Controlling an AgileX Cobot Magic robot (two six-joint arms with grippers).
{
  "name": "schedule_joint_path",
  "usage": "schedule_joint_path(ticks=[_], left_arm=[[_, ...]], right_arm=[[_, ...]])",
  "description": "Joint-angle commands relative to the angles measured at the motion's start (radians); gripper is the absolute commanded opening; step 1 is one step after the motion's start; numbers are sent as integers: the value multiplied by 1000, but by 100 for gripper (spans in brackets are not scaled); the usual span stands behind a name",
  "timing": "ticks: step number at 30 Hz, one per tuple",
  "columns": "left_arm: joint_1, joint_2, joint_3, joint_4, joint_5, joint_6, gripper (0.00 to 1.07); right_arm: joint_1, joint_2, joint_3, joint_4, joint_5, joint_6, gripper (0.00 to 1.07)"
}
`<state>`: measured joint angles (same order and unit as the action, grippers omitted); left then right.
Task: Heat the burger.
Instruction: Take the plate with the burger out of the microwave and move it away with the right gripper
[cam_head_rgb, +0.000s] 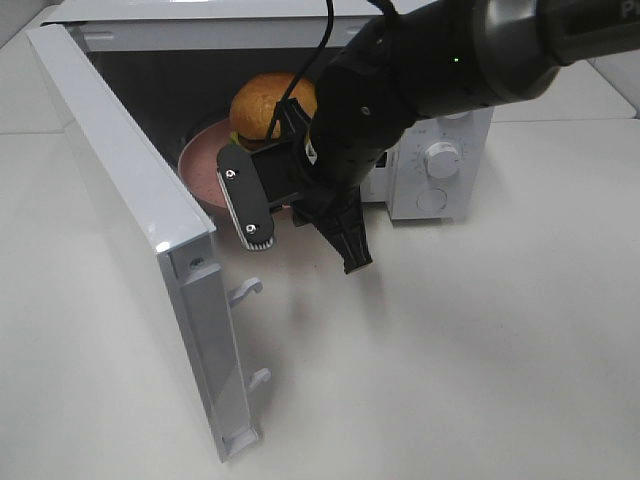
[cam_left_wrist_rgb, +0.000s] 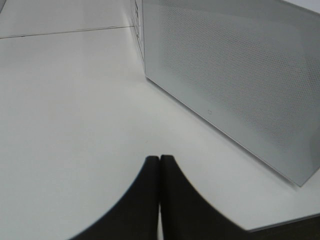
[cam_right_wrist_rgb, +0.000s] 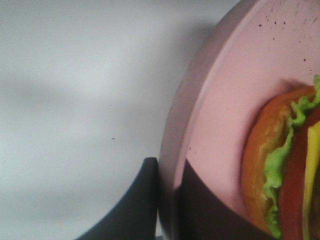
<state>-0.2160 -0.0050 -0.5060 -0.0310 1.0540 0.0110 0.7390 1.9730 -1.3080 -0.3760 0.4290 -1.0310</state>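
The right gripper (cam_right_wrist_rgb: 169, 200) pinches the pink plate (cam_head_rgb: 205, 170) (burger (cam_head_rgb: 270, 100) aboard) inside the open microwave (cam_head_rgb: 440, 170); the left gripper (cam_left_wrist_rgb: 159, 165) is closed, empty.

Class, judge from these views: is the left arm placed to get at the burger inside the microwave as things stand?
Probably not. The left gripper sits behind the open microwave door, which stands between it and the burger; the right gripper already grips the plate rim.

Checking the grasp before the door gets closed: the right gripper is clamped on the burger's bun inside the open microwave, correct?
Not the bun: the right gripper is clamped on the rim of the pink plate under the burger, as the right wrist view shows. The microwave is open.
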Motion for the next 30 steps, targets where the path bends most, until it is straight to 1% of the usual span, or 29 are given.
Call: schedule_joint_path(ticks=[1, 2, 3, 4, 5, 7, 8, 9, 11, 12, 14, 17, 19, 22, 24, 25, 27, 28, 29, 30], left_arm=[[-1, -5, 2, -2, -13, 2, 0], [-1, -5, 2, -2, -13, 2, 0], [-1, -5, 2, -2, -13, 2, 0], [-1, -5, 2, -2, -13, 2, 0], [-1, -5, 2, -2, -13, 2, 0], [-1, -5, 2, -2, -13, 2, 0], [-1, -5, 2, -2, -13, 2, 0], [-1, -5, 2, -2, -13, 2, 0], [-1, -5, 2, -2, -13, 2, 0], [-1, -5, 2, -2, -13, 2, 0], [-1, -5, 2, -2, -13, 2, 0], [-1, -5, 2, -2, -13, 2, 0], [-1, -5, 2, -2, -13, 2, 0], [-1, -5, 2, -2, -13, 2, 0], [-1, -5, 2, -2, -13, 2, 0], [-1, -5, 2, -2, -13, 2, 0], [-1, -5, 2, -2, -13, 2, 0], [-1, -5, 2, -2, -13, 2, 0], [-1, -5, 2, -2, -13, 2, 0], [-1, -5, 2, -2, -13, 2, 0]], right_arm=[[-5, -78, 70, -26, -43, -21, 0], [-5, -78, 70, -26, -43, -21, 0], [-5, -114, 119, -26, -51, -38, 0], [-5, -114, 119, -26, -51, -38, 0], [-5, -148, 163, -26, -63, -49, 0], [-5, -167, 183, -26, -67, -57, 0], [-5, -207, 228, -26, -69, -79, 0], [-5, -207, 228, -26, -69, -79, 0], [-5, -279, 308, -26, -67, -97, 0], [-5, -279, 308, -26, -67, -97, 0], [-5, -342, 365, -41, -68, -104, 0], [-5, -361, 383, -57, -68, -107, 0], [-5, -449, 469, -80, -62, -107, 0], [-5, -472, 485, -80, -57, -107, 0], [-5, -563, 564, -80, -56, -107, 0], [-5, -563, 564, -80, -56, -107, 0], [-5, -622, 619, -80, -38, -91, 0], [-5, -622, 619, -80, -38, -91, 0], [-5, -664, 656, -80, -24, -76, 0], [-5, -664, 656, -80, -24, -76, 0]])
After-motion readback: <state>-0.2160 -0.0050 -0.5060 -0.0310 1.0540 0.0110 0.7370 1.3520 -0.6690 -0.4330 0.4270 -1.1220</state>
